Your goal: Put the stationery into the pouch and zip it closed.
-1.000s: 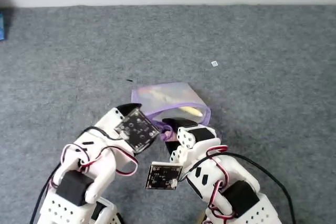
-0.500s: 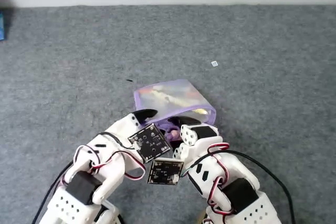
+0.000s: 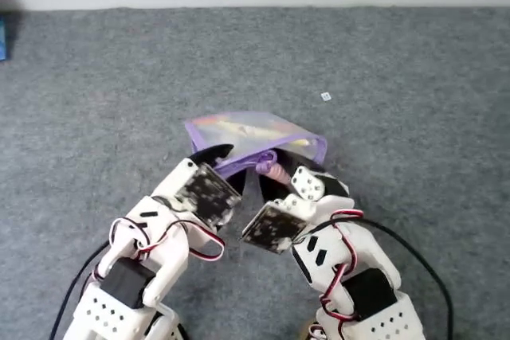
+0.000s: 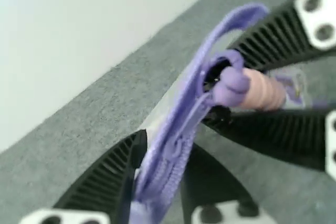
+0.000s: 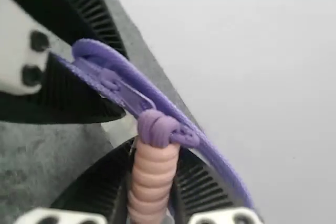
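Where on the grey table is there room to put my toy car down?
Bare grey tabletop lies left of the see-through purple pouch, out to the blue object at the edge, and right of it beyond the tiny white scrap. The front middle is crowded: left gripper on the pouch's zip edge, right gripper on its pink ribbed pull.

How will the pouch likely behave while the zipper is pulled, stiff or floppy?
Probably floppy: the pouch has its zipper band bending and twisting between the left claw and the right claw. Likely light, since the two claws alone seem to hold its near edge raised. The ribbed pull looks grippy, so it is unlikely to slip.
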